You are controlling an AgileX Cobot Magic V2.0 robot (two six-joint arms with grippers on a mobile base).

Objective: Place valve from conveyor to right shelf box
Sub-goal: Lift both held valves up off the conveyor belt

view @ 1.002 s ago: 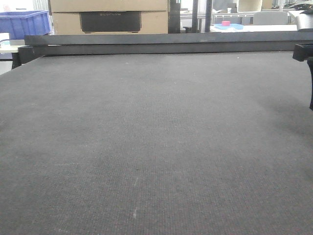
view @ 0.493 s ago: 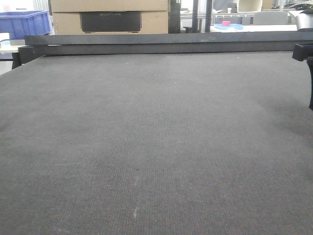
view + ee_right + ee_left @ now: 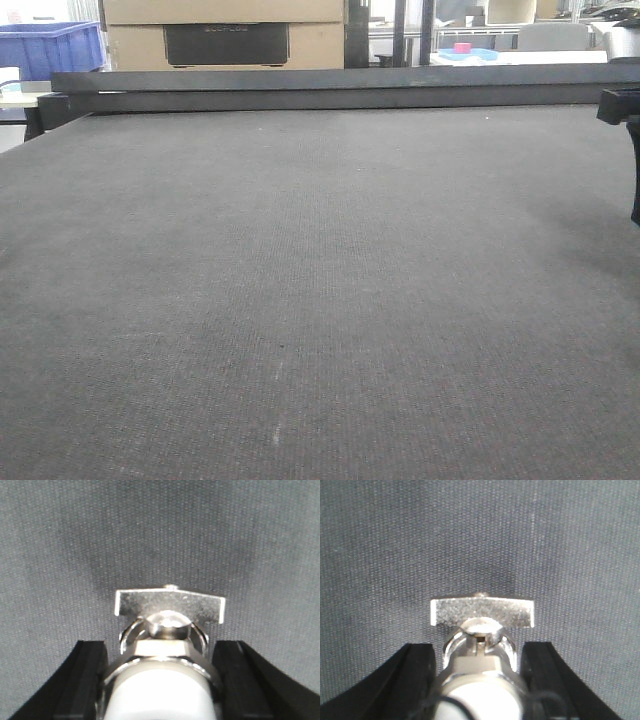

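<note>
The left gripper point(image 3: 480, 649) is seen closed narrowly on a valve point(image 3: 481, 612): its black fingers point(image 3: 417, 672) are set against either side of the metal body. The valve's flat, bright T-handle is turned crosswise beyond the fingertips, above a rounded cap and a hexagonal collar. Behind it only the conveyor point(image 3: 470, 530) is seen, its dark grey weave filling the view, with a soft shadow cast just past the handle.

The right gripper point(image 3: 161, 647) is held in the same way on a second valve point(image 3: 170, 606), with a black finger pressed to each side of the pale body and the handle lying across, slightly tilted. Here too the belt fills the background. From these close views it cannot be told whether either valve is resting on the belt or raised off it.

In the front view the belt is shown as a wide flat surface, bounded at its far edge by a black rail point(image 3: 330, 88). A black bracket point(image 3: 622, 108) is seen at the right edge. Beyond the rail a blue bin point(image 3: 50, 47) is placed at the left and a cardboard box point(image 3: 225, 12) beside it.
</note>
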